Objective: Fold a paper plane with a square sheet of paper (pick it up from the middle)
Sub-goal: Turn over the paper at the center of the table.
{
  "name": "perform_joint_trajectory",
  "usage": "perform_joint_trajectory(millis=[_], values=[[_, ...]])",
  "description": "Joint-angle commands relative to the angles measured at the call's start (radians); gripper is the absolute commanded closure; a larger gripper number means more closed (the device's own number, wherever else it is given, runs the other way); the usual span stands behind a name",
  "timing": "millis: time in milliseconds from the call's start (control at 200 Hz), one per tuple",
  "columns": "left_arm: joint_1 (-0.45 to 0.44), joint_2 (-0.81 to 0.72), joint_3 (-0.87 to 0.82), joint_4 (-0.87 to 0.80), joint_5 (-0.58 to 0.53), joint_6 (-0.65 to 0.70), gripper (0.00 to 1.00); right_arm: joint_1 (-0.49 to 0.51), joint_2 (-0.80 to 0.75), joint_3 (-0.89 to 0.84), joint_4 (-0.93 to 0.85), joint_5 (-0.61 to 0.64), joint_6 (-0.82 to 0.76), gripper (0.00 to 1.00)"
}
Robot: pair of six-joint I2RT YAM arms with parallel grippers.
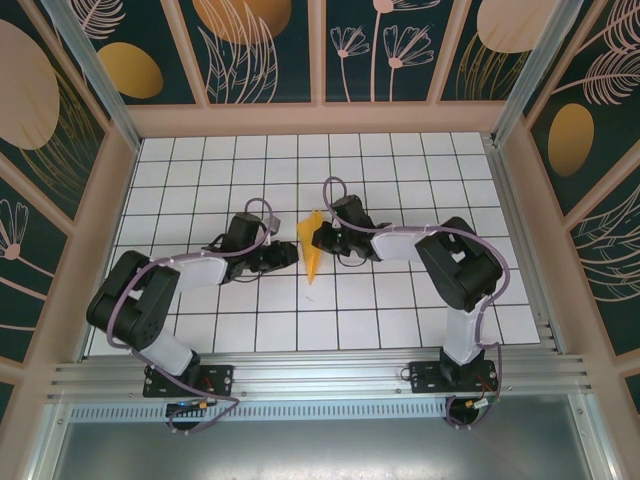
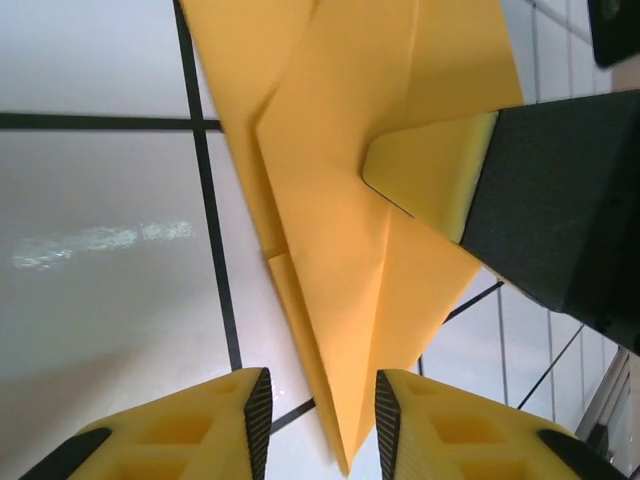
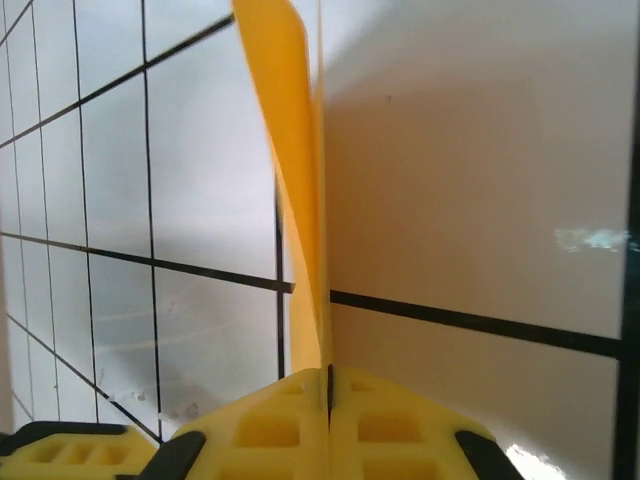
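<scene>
Light, thin and likely quick to crumple, the paper plane [image 1: 312, 245], mid-frame over the table [image 1: 200, 170], seems best held along its stiffer folded spine, where the right gripper [image 3: 328, 385] pinches it in closed jaws, while the left gripper [image 2: 318, 405] has its jaws narrowly parted beside the plane.

Both arms are bending at the elbow and reaching inward, hands facing each other over mid-desk [image 1: 400, 330]. Left hand [image 1: 291, 257] is moving with fingers [image 2: 225, 425] apart beside the paper plane [image 1: 311, 257]. Right hand [image 1: 319, 240] is pinching the plane's fold, fingers [image 3: 375, 420] pressing flush together.
</scene>
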Motion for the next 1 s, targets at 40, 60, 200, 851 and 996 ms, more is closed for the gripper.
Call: perform_joint_trajectory(millis=[40,60,200,851,996], values=[[-0.002,-0.123,-0.05,0.012,-0.151,-0.038,0.63,0.038,-0.121,0.126,-0.395,0.273,-0.133,0.94],[-0.002,-0.138,-0.055,0.009,-0.171,-0.037,0.63,0.047,-0.122,0.148,-0.449,0.322,-0.144,0.93],[-0.001,-0.234,-0.091,-0.019,-0.297,-0.027,0.61,0.127,-0.066,0.307,-0.823,0.672,-0.153,0.93],[0.003,-0.693,-0.287,-0.164,-0.778,-0.079,0.54,0.344,0.436,0.85,-1.248,0.839,-0.035,0.81],[0.003,-0.754,-0.311,-0.167,-0.796,-0.076,0.5,0.338,0.426,0.811,-1.115,0.703,-0.085,0.76]])
